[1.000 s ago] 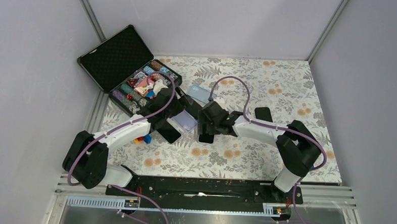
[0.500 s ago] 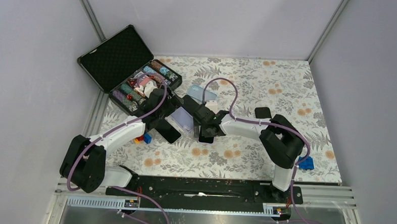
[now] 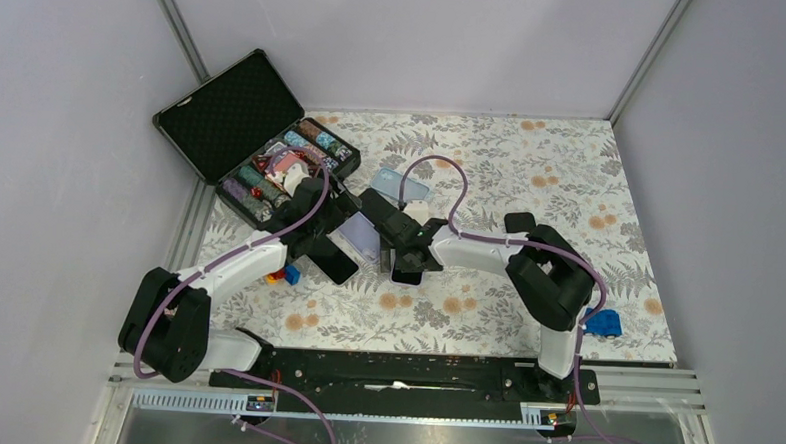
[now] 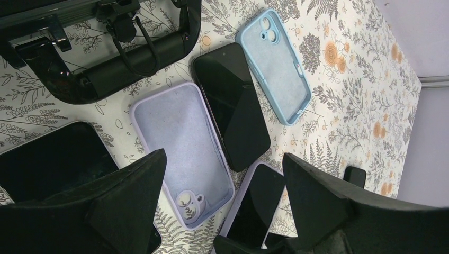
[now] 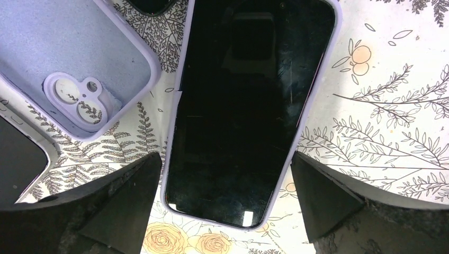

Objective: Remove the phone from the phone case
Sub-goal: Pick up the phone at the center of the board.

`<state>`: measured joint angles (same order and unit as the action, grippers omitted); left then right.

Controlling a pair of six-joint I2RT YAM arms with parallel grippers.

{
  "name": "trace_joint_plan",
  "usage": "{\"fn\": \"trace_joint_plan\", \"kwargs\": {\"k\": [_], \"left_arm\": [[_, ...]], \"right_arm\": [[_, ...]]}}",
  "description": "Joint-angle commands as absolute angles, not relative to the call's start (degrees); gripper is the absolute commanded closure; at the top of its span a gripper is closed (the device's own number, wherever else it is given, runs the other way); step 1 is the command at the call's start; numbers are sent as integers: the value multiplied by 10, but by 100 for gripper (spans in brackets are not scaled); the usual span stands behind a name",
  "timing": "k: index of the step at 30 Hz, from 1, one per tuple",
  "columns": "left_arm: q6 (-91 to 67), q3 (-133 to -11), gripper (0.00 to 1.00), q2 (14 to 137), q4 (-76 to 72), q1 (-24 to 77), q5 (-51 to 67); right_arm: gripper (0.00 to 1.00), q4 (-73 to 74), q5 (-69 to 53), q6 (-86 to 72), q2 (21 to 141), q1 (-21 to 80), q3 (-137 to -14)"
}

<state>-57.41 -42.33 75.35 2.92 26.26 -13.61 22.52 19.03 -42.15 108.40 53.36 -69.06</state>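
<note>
A black phone in a lilac case (image 5: 243, 106) lies face up on the floral table; it also shows in the top view (image 3: 407, 274) and the left wrist view (image 4: 259, 206). My right gripper (image 5: 225, 174) is open, its fingers straddling the phone's near end just above it, apart from it; in the top view it (image 3: 393, 244) is above the phone. My left gripper (image 4: 222, 211) is open and empty over an empty lilac case (image 4: 182, 153); the top view shows it (image 3: 344, 230) beside the right one.
A bare black phone (image 4: 230, 106) and an empty blue case (image 4: 275, 63) lie beyond the lilac case. Another black phone (image 4: 47, 159) lies at the left. An open black chip case (image 3: 257, 141) stands at the back left. A small black phone (image 3: 521, 226) lies to the right.
My right gripper has moved down over the cased phone. The left gripper shifted slightly to the left. Nothing was grasped.
</note>
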Motion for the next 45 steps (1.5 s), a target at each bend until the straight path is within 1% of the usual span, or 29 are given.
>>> {"fn": "trace_joint_plan", "kwargs": {"k": [1,7,8,10,12,16,18,22,25,29,31,36,39,45], "left_arm": [[-573,-419,17,735,4,258,-134],[-574,-420,17,738,2,257,-128],[-574,-420,17,738,2,258,-126],[-572,-421,17,740,3,258,-123],[-572,-421,17,744,2,258,-116],[-573,-422,17,756,-9,258,-95],[-575,-420,17,763,-19,258,-79],[-567,-422,16,792,-55,258,-10],[-562,-440,17,834,-75,263,58],[-559,-461,20,889,-102,282,115],[-556,-472,20,910,-112,296,136],[-556,-499,20,960,-123,317,171],[-555,-509,19,978,-133,323,180],[-526,-548,19,1014,-121,338,200]], "right_arm": [[0,257,184,-443,1112,541,-692],[0,271,189,-438,1128,541,-697],[3,271,188,-436,1128,541,-695],[22,275,188,-433,1132,540,-693],[36,283,188,-429,1136,540,-695],[47,291,206,-421,1124,540,-684],[48,291,212,-418,1105,534,-674],[50,253,173,-414,1036,509,-624],[51,195,93,-423,980,471,-569],[51,111,-19,-447,924,419,-500],[51,86,-55,-456,906,401,-479],[51,9,-132,-476,879,359,-426],[52,-66,-151,-477,866,347,-384],[52,-142,-209,-458,849,333,-343]]}}
